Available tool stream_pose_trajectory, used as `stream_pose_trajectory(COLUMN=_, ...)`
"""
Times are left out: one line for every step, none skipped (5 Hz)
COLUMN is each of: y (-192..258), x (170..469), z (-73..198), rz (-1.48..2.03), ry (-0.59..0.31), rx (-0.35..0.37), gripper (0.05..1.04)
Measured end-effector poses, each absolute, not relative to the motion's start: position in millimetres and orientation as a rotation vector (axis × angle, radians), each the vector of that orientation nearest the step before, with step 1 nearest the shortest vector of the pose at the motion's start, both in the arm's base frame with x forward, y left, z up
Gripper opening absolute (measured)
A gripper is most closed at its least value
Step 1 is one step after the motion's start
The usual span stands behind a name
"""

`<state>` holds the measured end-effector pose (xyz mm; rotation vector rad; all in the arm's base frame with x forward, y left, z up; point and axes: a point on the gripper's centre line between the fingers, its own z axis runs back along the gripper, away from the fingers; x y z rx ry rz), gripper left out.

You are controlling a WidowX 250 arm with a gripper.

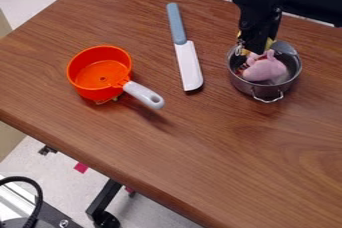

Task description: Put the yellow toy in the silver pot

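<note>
Fingers at the far-left part of the pot, pointing down: whether they are clenched on the toy or released, I cannot tell. The gripper (255, 48) hangs from the far edge of the view, its lower end at the far-left rim of the silver pot (251, 88). The yellow toy (270, 44) shows in small patches beside and behind the gripper, at the pot's far side, mostly hidden by the gripper; I cannot tell whether it touches the pot. A pink toy (265, 69) lies inside the pot, and a small loop handle (268, 100) sticks out on the pot's near side.

Left of the pot and apart from it, a knife (189, 67) lies on the brown table (220, 142), its blue-grey handle (176, 22) toward the far edge and its white blade toward the near side. Farther left stands an orange pan (99, 86), open side up, its white handle (143, 95) pointing right and nearer. Something yellowish (107, 101) peeks out under the pan's near side.
</note>
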<state>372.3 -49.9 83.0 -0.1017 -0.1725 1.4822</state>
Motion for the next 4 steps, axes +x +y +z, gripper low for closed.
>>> stream_pose_trajectory(y=-48, x=372, z=66, rz=1.482, ry=-0.162, rx=-0.062, gripper=0.311)
stream_pose_trajectory(y=-46, x=371, z=59, rz=1.475, ry=-0.173, rx=-0.032, gripper=0.356)
stream_pose_trajectory(y=-46, x=367, z=54, rz=1.471, ry=-0.139, rx=-0.006, gripper=0.639)
stream_pose_trajectory(y=-43, x=366, z=55, rz=1.460, ry=-0.126, rx=0.000, gripper=0.940)
